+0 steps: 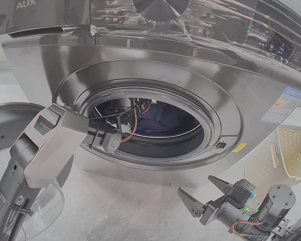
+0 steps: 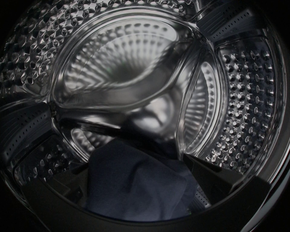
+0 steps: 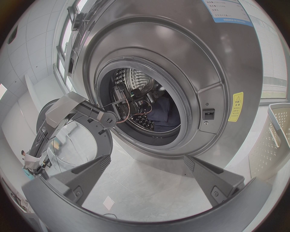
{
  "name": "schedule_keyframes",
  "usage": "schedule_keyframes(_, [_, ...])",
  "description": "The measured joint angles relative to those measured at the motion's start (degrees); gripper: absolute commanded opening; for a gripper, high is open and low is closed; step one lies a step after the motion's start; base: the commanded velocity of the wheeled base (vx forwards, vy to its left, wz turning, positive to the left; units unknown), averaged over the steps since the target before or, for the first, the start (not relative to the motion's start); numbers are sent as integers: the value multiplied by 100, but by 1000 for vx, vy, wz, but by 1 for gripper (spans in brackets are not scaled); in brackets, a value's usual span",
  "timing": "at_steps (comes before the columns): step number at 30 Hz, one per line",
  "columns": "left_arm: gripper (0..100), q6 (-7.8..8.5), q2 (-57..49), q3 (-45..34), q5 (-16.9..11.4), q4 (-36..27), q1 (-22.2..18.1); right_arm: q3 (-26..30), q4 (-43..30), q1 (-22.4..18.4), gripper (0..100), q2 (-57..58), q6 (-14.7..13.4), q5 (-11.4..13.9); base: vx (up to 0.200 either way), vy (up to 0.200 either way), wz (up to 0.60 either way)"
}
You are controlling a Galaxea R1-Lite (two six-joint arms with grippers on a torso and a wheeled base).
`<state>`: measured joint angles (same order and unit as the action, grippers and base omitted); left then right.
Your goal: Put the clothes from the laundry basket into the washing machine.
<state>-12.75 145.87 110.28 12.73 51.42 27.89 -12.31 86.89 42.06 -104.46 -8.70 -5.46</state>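
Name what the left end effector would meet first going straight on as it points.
Most likely the dark blue garment lying low in the drum, just ahead of the open left end effector; how near is unclear.

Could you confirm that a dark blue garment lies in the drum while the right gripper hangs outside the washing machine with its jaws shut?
Not quite: the right gripper has its jaws spread wide open, not shut; the head view shows it. The rest holds: it hangs outside the washing machine, and the dark blue garment lies in the drum.
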Motion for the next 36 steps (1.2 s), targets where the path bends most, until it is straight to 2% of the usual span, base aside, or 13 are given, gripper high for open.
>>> schedule_keyframes(5, [100, 28, -83, -534, 13, 34, 55, 2, 0, 0, 100, 0, 0, 2, 0, 0, 0])
schedule_keyframes(8, [100, 118, -180, -1014, -1, 59, 123, 7, -2, 0, 100, 0, 1, 2, 0, 0, 0])
schedule_keyframes(13, [100, 460, -371, -1987, -55, 189, 280, 18, -7, 0, 100, 0, 0, 5, 0, 0, 0])
schedule_keyframes(16, [100, 764, -485, -2436, -59, 384, 378, 22, -13, 0, 100, 0, 1, 5, 0, 0, 0])
schedule_keyframes(21, [100, 852, -684, -2850, -30, 534, 551, 27, -16, 0, 100, 0, 0, 5, 0, 0, 0])
schedule_keyframes(24, [100, 1037, -823, -3045, -33, 658, 617, 28, -13, -6, 100, -2, 1, 7, 0, 0, 0])
schedule_keyframes(26, [100, 1097, -891, -3106, -57, 749, 639, 30, -16, -9, 100, -2, 0, 2, 0, 0, 0])
schedule_keyframes(36, [100, 1128, -1103, -3589, -143, 959, 689, 35, -16, -17, 100, 0, 1, 2, 0, 0, 0])
